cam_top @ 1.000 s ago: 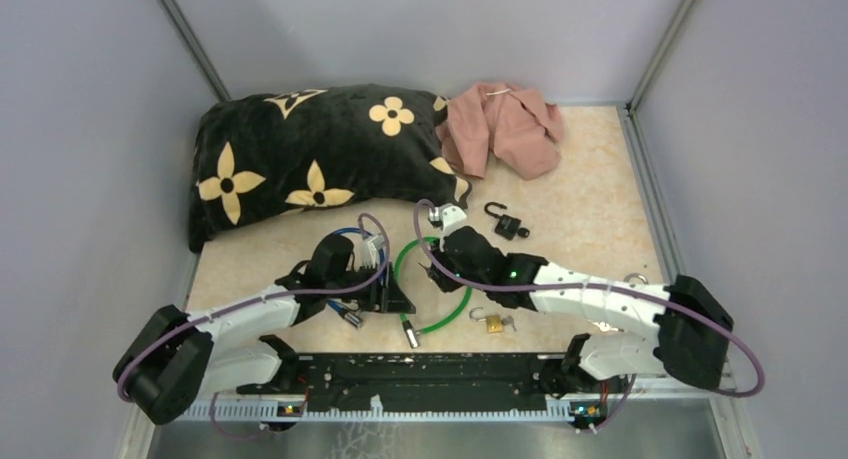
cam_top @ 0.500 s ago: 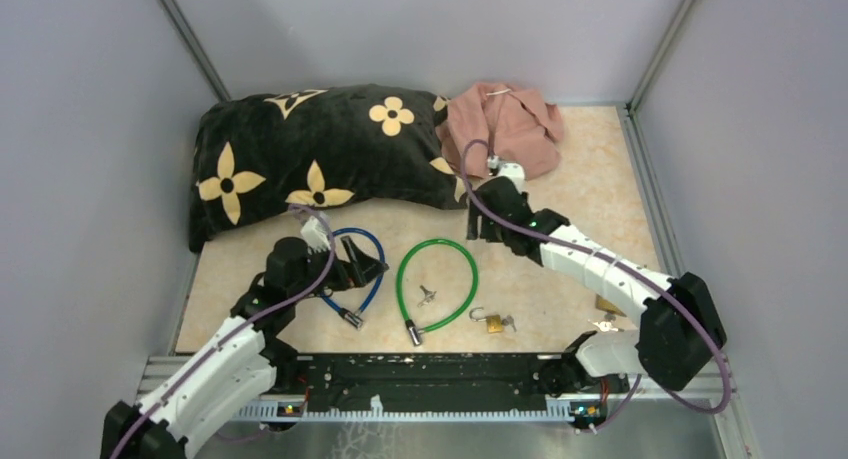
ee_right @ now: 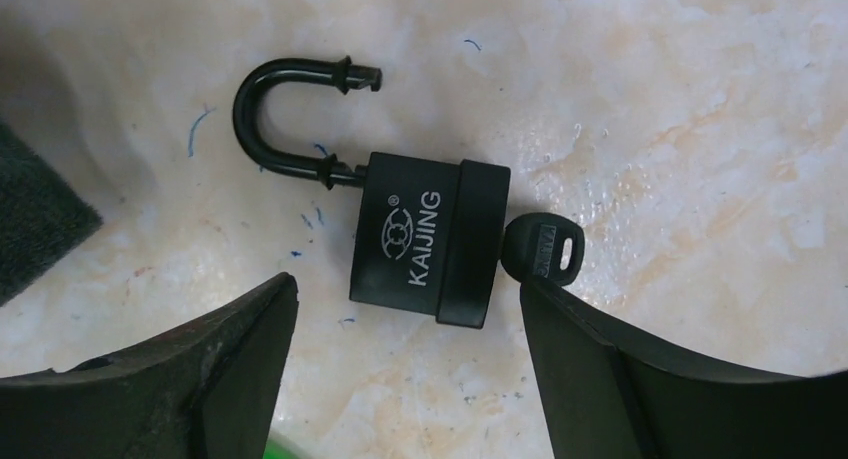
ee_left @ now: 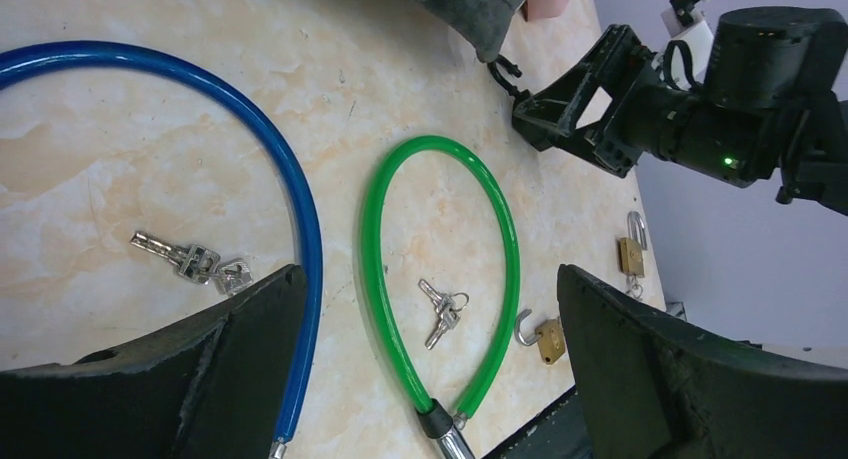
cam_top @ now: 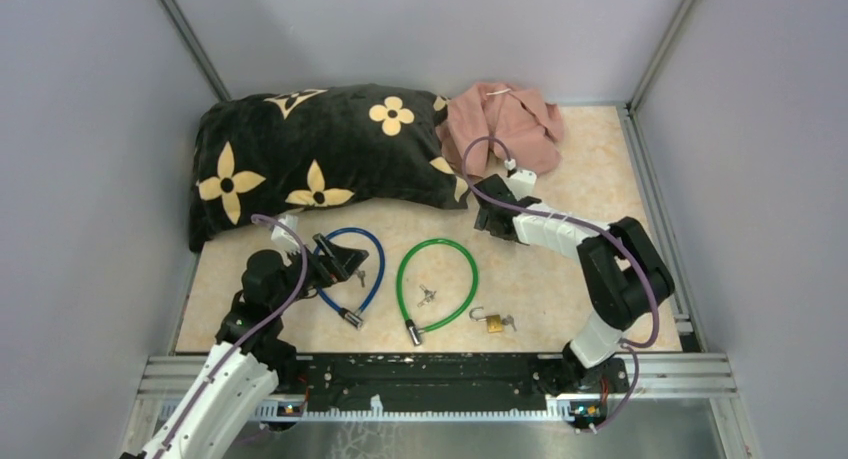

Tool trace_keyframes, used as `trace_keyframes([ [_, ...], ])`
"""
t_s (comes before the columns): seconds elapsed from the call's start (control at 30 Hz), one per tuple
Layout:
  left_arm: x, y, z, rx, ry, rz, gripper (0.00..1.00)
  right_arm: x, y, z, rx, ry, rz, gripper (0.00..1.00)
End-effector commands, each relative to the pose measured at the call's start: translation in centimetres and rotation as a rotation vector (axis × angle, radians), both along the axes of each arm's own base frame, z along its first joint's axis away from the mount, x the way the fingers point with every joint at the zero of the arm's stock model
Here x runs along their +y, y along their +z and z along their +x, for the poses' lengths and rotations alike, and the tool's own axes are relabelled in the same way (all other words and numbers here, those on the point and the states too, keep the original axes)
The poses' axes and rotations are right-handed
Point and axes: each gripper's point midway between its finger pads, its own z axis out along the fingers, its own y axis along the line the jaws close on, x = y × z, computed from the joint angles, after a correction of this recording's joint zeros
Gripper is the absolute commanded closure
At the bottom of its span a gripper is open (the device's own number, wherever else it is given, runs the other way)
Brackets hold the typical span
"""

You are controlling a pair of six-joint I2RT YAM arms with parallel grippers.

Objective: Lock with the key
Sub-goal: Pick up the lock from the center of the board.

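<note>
A black padlock (ee_right: 430,239) lies flat on the table with its shackle swung open. A black-headed key (ee_right: 543,247) sticks out of its bottom end. My right gripper (ee_right: 406,280) hovers just over the padlock, open, its fingers on either side of the body and touching nothing. In the top view that gripper (cam_top: 493,219) hides the padlock, close to the pillow's right corner. My left gripper (cam_top: 338,259) stands open and empty over the blue cable lock (ee_left: 300,209). In the left wrist view the left gripper (ee_left: 428,269) faces the green cable lock (ee_left: 375,249).
A key bunch (ee_left: 440,309) lies inside the green loop, another key bunch (ee_left: 190,259) beside the blue cable. A brass padlock (cam_top: 493,322) with open shackle sits near the front edge, another brass padlock (ee_left: 630,254) further right. A black flowered pillow (cam_top: 320,149) and pink cloth (cam_top: 505,124) fill the back.
Both arms left the green cable lock. The left one drew back to the left and opened. The right one swung to the back over the black padlock and opened.
</note>
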Motion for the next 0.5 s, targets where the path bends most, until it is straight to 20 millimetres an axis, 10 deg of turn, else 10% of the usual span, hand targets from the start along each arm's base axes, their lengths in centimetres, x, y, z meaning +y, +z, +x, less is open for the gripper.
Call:
trace_keyframes([
  [0.0, 0.5, 0.2, 0.2, -0.027, 0.027, -0.006, 0.02, -1.0, 0.8, 2.4, -0.061, -0.102, -0.040, 0.21],
  [0.33, 0.3, 0.8, 0.1, -0.055, 0.020, -0.023, 0.02, -2.3, -2.0, 2.6, 0.016, -0.104, -0.105, 0.26],
  [0.47, 0.3, 1.0, 0.3, -0.075, 0.016, -0.014, 0.02, -2.5, -2.1, 2.3, 0.028, -0.063, -0.132, 0.65],
])
